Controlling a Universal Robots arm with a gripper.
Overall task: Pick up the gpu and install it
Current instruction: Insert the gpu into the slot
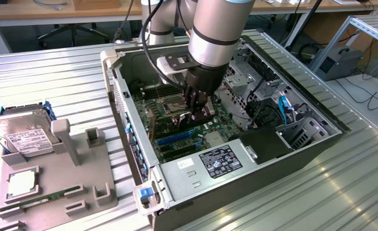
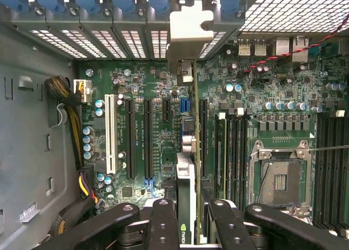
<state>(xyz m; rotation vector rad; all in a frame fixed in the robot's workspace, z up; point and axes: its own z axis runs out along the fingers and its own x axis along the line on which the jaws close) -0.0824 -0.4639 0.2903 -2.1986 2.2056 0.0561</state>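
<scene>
The pick-up is done, I'd say. The claw [image 2: 192, 228] is down inside the open computer case [image 1: 317, 139], pinching the gpu [image 2: 186, 173] between its dark fingers [image 2: 163, 222]. The card stands on edge over the motherboard [image 2: 147, 86], near the CPU socket [image 2: 281, 179], with a few long dark slots [image 2: 232, 152] lying between card and socket.

What seems left is the seating itself. I cannot tell whether the card's lower edge has met a slot or hangs just clear of one (its own body hides that line in the wrist view). The claw has not let go, so I judge the install unfinished.

The card looks thin and flat, seen edge-on as a narrow strip, with a green logo close to the grip. A pale metal bracket [image 2: 188, 26] caps the end away from the claw, up against the vented rear slot covers [image 2: 109, 42].
</scene>
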